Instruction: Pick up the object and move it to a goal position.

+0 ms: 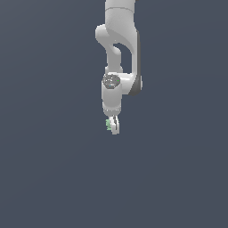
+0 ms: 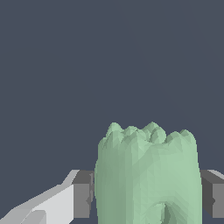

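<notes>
The object [image 2: 146, 175] is a pale-green lumpy item with a ridged top, filling the space between my two grey finger pads [image 2: 83, 194] in the wrist view. Both pads press against its sides. In the exterior view the white arm hangs down from above, and my gripper [image 1: 113, 126] is shut on the object [image 1: 108, 124], of which only a small green sliver shows on the exterior view's left of the fingers. No goal marker shows in either view.
A plain dark grey-blue surface [image 1: 53, 178] fills both views, with no other objects, containers or edges visible.
</notes>
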`<state>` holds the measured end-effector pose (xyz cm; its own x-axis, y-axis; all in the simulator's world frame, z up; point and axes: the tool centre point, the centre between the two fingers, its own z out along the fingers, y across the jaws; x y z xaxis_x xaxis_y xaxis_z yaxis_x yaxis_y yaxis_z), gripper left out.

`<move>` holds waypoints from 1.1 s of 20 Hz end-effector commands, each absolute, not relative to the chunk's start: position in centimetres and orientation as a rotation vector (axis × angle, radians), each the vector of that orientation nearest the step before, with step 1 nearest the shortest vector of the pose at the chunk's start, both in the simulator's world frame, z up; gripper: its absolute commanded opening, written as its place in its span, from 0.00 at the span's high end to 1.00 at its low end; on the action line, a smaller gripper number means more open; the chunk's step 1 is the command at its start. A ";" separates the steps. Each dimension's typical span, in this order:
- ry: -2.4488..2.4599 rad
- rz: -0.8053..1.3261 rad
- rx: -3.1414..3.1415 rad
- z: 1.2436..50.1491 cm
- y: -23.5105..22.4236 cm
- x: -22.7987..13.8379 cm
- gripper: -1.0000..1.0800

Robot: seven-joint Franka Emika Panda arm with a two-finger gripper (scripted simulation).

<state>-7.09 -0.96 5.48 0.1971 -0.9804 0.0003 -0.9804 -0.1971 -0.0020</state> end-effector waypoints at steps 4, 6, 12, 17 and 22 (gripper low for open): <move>1.990 -0.002 -2.429 5.9 -1.2 -7.0 1.00; 1.990 -0.002 -2.429 6.5 -1.5 -7.0 1.00; 1.991 -0.001 -2.429 9.7 -3.2 -6.5 1.00; 1.993 -0.001 -2.428 13.7 -5.3 -6.0 1.00; 1.994 -0.001 -2.428 18.7 -8.0 -5.2 1.00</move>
<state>-5.41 -7.12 17.09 0.1948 -0.9808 0.0005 -0.9808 -0.1948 -0.0005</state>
